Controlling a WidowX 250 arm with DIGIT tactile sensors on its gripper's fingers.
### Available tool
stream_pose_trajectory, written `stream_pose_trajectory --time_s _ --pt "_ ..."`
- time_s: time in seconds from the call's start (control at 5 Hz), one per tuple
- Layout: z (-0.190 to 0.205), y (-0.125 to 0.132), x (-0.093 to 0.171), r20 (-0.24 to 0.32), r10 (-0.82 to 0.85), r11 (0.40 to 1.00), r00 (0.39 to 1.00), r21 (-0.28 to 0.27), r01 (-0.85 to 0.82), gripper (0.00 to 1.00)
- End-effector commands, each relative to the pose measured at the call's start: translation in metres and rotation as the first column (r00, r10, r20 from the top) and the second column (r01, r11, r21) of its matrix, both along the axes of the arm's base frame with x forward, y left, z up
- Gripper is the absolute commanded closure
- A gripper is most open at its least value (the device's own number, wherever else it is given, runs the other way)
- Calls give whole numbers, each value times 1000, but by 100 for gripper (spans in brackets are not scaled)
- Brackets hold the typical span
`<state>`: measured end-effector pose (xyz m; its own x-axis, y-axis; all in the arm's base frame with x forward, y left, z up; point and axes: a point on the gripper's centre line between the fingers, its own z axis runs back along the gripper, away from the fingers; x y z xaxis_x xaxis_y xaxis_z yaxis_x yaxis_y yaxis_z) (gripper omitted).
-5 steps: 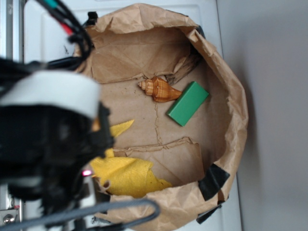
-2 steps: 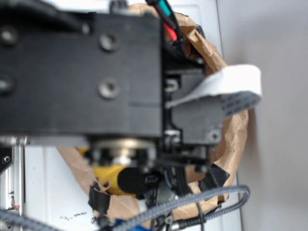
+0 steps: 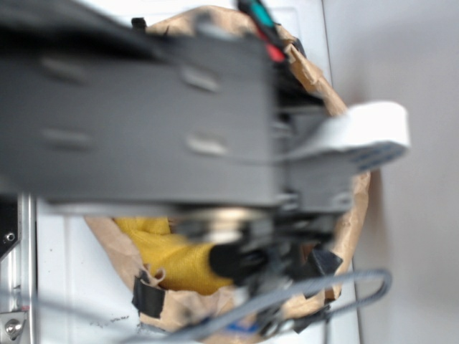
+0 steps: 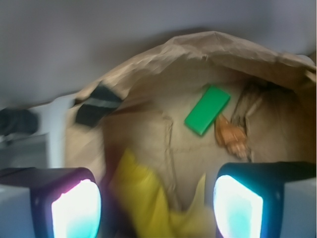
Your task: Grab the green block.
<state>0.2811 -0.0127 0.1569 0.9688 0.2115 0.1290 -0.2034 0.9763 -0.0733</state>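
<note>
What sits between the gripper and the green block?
Wrist view: gripper open; yellow cloth between its jaws, then bare brown paper up to the green block.

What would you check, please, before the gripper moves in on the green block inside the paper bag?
1. Green block in sight: ok in the wrist view; hidden by the arm in the exterior view.
2. Gripper open and empty: ok, the fingers stand wide apart.
3. Block free of neighbours: not ok, the seashell lies right beside it.
4. Yellow cloth clear of the path: cannot tell, it lies under the gripper.
5. Gripper lined up with block: not ok, the block sits ahead and off to one side.
6. Bag rim clear: cannot tell.
</note>
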Motion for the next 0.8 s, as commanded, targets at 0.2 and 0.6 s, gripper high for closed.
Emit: stream_pose_trajectory --time_s 0.2,0.6 --pt "-25 39 -20 115 83 996 990 15 -86 0" --pt "-66 49 23 85 124 990 989 61 -129 0"
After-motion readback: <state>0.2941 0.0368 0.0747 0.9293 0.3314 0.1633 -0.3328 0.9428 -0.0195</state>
